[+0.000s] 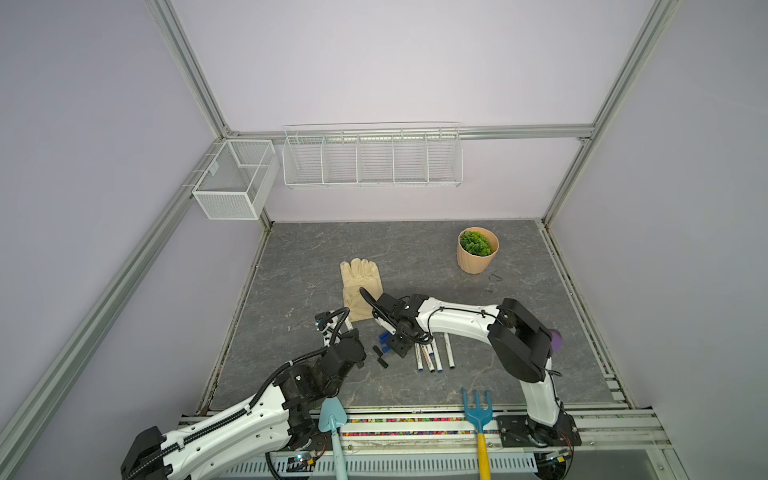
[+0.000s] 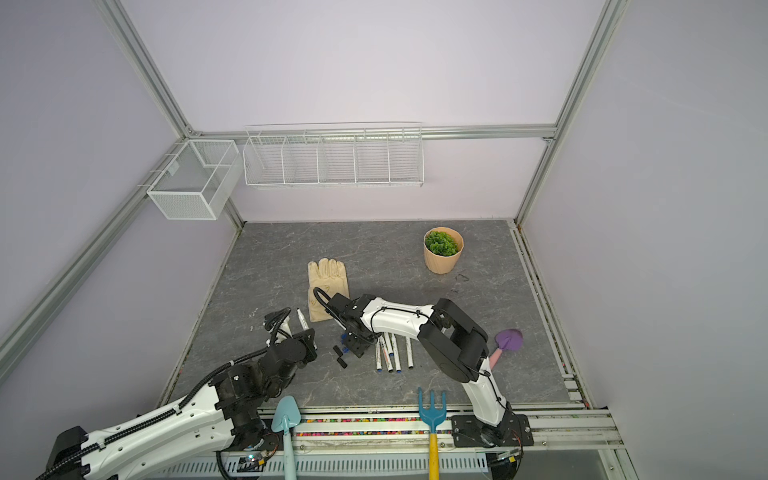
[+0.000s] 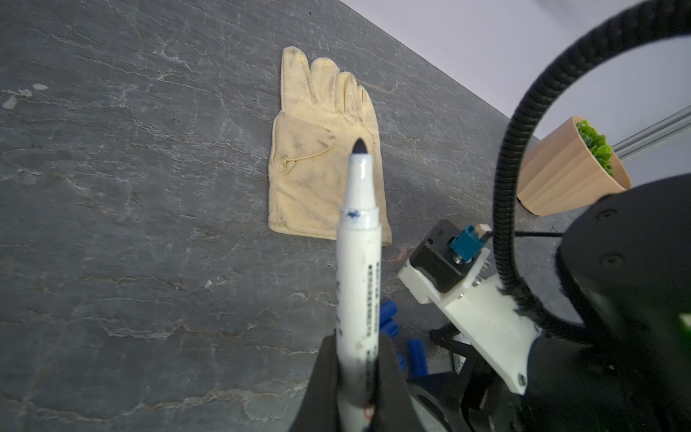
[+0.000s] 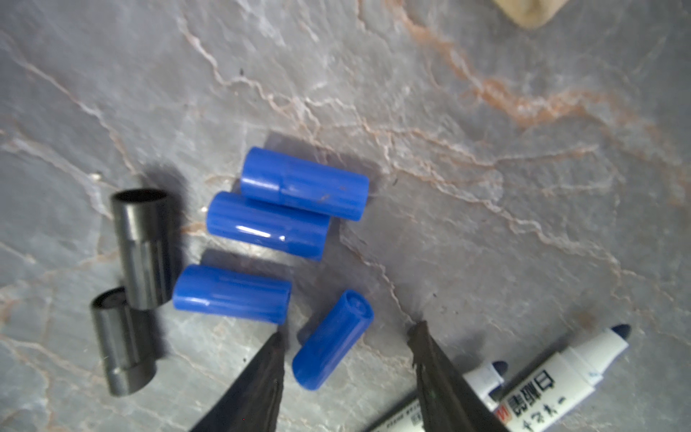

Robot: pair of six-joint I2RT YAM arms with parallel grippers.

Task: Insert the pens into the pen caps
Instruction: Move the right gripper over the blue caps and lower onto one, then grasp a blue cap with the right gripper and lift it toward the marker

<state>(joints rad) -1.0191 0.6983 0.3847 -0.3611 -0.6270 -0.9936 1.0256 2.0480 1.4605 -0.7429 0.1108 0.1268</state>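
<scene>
Four blue caps [image 4: 284, 224] and two black caps [image 4: 140, 247] counted in the right wrist view; both top views hide most blue ones under the right gripper [image 4: 349, 331]. Its fingers stand apart astride the angled blue cap [image 4: 332, 340]. Left gripper [image 3: 359, 377] clamps an uncapped pen [image 3: 359, 262], black nib out. Five more pens [image 1: 432, 357] lie rowed toward the slate tabletop's [image 1: 291, 291] front edge.

We grip a white pen [image 3: 358, 262] in our left gripper [image 3: 357, 349], dark tip toward the yellow glove [image 3: 314, 187]; blue caps [image 3: 389, 325] lie near.
</scene>
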